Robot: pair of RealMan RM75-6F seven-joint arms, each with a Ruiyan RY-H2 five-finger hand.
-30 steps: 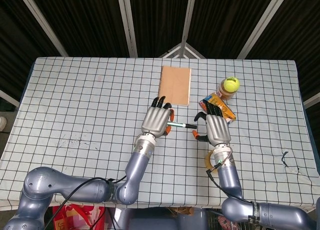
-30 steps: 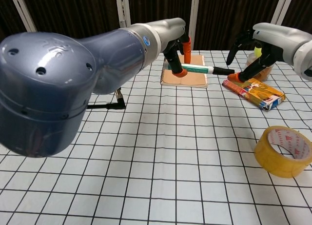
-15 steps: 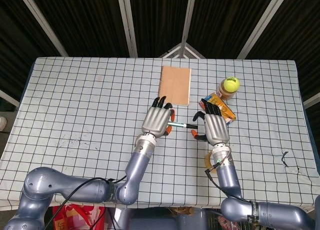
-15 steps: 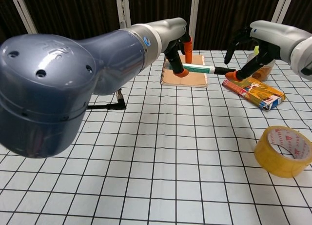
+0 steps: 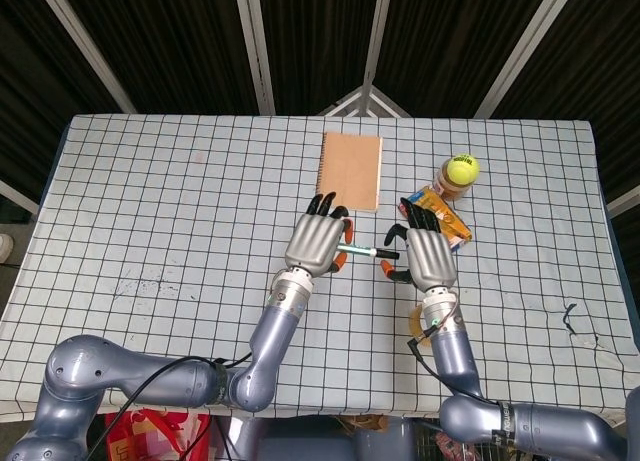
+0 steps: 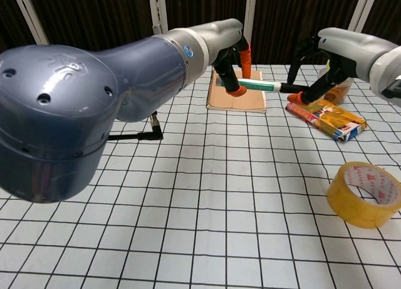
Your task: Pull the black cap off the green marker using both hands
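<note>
Left fingers: orange-tipped fingers (image 6: 237, 91) are clamping the barrel of the slim green-and-white marker (image 6: 258, 84), thumb beneath, index finger on the far side, others stretching forward.
Left hand: the grey metal left hand (image 5: 317, 242) is holding the marker level above the table, in front of the notebook.
Right fingers: the dark, orange-tipped fingers (image 6: 301, 98) are curling around the marker's black cap (image 6: 289, 87); whether they are actually pinching it I cannot tell from either view.
Right hand: the grey right hand (image 5: 424, 253) is hovering at the cap end, just beside the left hand.
Marker: it is lying horizontally between the two hands, off the table, cap pointing to the right hand and sitting on the barrel.
Table: the white black-gridded cloth (image 5: 160, 211) is carrying a tan rectangular notebook (image 5: 352, 169), an orange snack packet (image 6: 326, 118), a yellow tennis ball (image 5: 462, 166) sitting on a jar, and a yellow tape roll (image 6: 364, 193) near the front right.
</note>
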